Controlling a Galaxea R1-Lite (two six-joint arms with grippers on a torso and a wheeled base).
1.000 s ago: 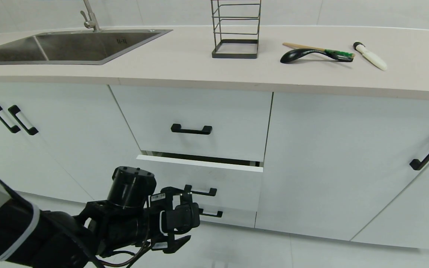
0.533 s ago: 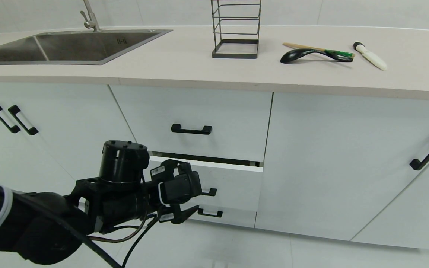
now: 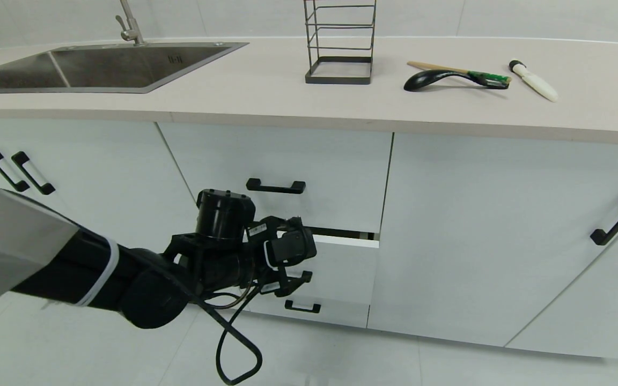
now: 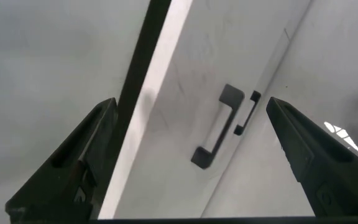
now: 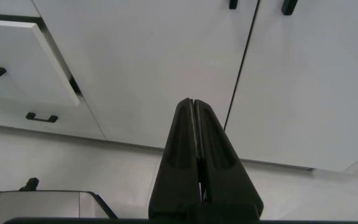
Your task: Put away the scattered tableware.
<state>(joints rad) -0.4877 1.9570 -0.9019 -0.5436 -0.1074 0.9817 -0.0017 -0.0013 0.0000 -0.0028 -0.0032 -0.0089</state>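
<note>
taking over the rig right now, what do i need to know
Left gripper: open, facing the middle drawer's handle, not on it.
Right gripper: shut, empty, low before the cabinets.
Things: spoon, wooden stick and white tool lie on the counter, right of the rack.
Done: drawer ajar.
Left: probably open it fully, then put away all three.

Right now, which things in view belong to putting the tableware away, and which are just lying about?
Job: black spoon; wooden utensil; white-handled tool; partly open drawer, likely the store; left gripper, open at its handle.
Just there: wire rack, possibly a holder; sink; tap; closed cupboard doors.
</note>
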